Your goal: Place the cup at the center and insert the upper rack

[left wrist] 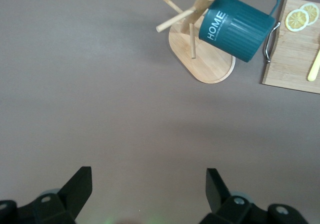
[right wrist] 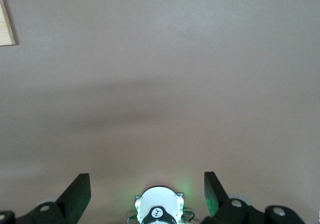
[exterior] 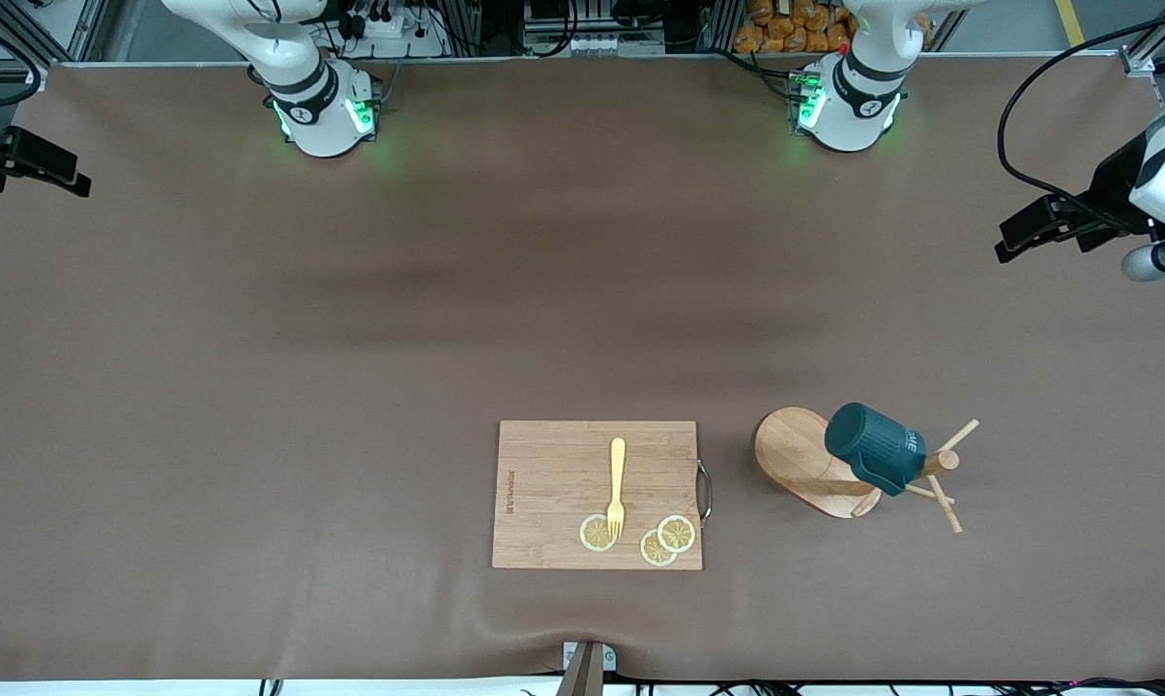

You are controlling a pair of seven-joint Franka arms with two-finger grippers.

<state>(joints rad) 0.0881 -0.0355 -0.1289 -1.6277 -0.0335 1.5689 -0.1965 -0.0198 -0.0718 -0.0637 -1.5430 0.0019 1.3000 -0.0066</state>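
Note:
The dark teal cup (exterior: 872,447) hangs tilted on a peg of the wooden mug tree (exterior: 795,454), which stands upright near the front camera, beside the cutting board toward the left arm's end. In the left wrist view the cup (left wrist: 237,27) shows the word HOME, and the tree's oval base (left wrist: 205,58) lies under it. My left gripper (exterior: 1009,242) is up over the left arm's end of the table, open and empty (left wrist: 149,176), well apart from the tree. My right gripper (exterior: 72,179) is up over the right arm's end, open and empty (right wrist: 146,181).
A rectangular wooden cutting board (exterior: 553,493) with a metal handle lies near the front camera. It carries a yellow fork (exterior: 617,483) and three lemon slices (exterior: 597,533). The board also shows in the left wrist view (left wrist: 295,58). The right wrist view shows a board corner (right wrist: 5,23) and the arm's base (right wrist: 157,211).

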